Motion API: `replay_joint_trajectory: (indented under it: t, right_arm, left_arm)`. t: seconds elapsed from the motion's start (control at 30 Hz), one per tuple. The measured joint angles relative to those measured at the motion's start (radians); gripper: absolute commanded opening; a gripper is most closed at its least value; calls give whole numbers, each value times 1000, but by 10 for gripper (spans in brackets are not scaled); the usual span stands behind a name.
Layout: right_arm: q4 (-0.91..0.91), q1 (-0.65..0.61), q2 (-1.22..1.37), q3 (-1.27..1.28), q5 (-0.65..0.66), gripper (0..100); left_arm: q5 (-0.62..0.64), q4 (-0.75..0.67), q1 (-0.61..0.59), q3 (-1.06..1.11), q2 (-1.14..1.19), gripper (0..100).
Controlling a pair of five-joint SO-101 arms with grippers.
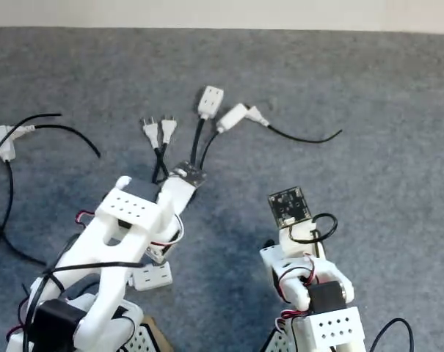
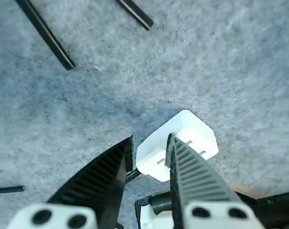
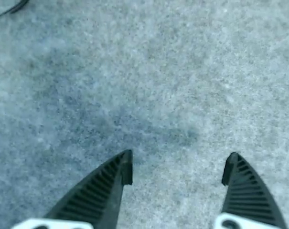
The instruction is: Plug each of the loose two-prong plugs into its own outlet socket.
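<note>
1. Beneath both arms, a grey carpet (image 1: 368,95) is spread.
2. Close at the near outlet socket (image 1: 152,276), the left gripper (image 2: 150,142) is held only narrowly parted. Nothing is seen clamped, and contact with the socket cannot be told.
3. Off to one side of that socket, the right gripper (image 3: 177,164) is spread wide over bare carpet, with nothing grasped.
4. Well beyond that socket, two loose two-prong plugs (image 1: 150,132) are laid side by side, unplugged.

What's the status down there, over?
Left gripper open, hovering at a white socket. Right gripper open over bare carpet. Two plugs loose, not yet in. Black cables bunched beside them.
</note>
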Motion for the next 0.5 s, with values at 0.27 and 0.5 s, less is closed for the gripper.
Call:
replay_joint_trajectory:
  t: [0.27,0.5]
  right_arm:
    - [0,0,0,0,0,293]
    - [0,0,0,0,0,293]
  left_arm:
    - [0,149,3,-106,0,241]
    - [0,298,5,-245,0,245]
